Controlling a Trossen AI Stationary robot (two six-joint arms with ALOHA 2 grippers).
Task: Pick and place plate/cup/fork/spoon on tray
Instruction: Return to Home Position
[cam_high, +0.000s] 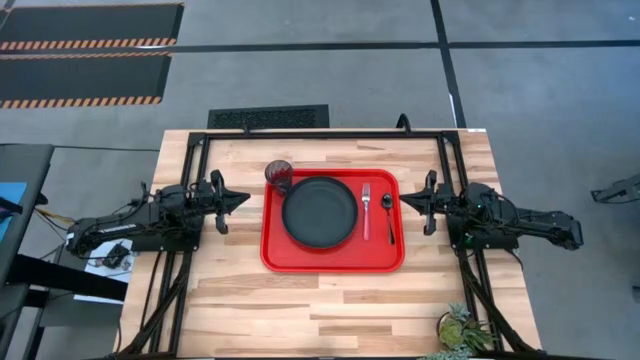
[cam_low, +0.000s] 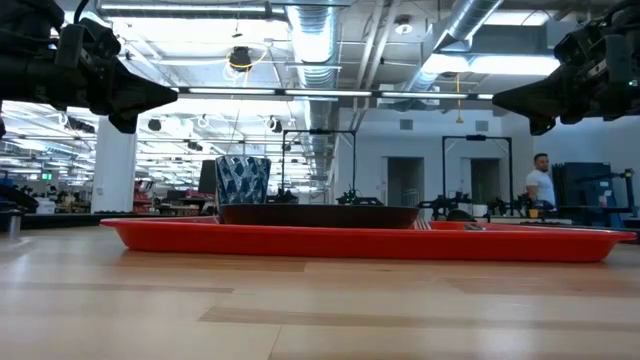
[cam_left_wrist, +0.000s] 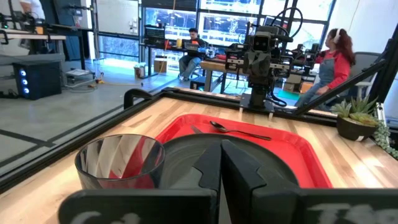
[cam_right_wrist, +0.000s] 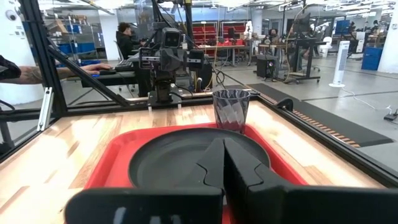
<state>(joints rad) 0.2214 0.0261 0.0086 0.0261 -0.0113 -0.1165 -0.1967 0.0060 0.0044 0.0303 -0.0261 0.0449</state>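
Observation:
The red tray (cam_high: 275, 252) lies in the middle of the table. On it rest the black plate (cam_high: 319, 211), the dark cup (cam_high: 278, 175) upright at its far left corner, the fork (cam_high: 366, 210) with a red-pink handle and the dark spoon (cam_high: 388, 214) at its right. My left gripper (cam_high: 244, 201) is shut and empty, left of the tray. My right gripper (cam_high: 405, 201) is shut and empty, right of the tray. Both hover above the table in the low view, where the left gripper (cam_low: 172, 96) and the right gripper (cam_low: 497, 98) are clear of everything.
A small potted plant (cam_high: 462, 330) stands at the table's near right corner. A black frame (cam_high: 330, 133) runs along the table's far edge and down both sides. People sit at desks in the room beyond the table.

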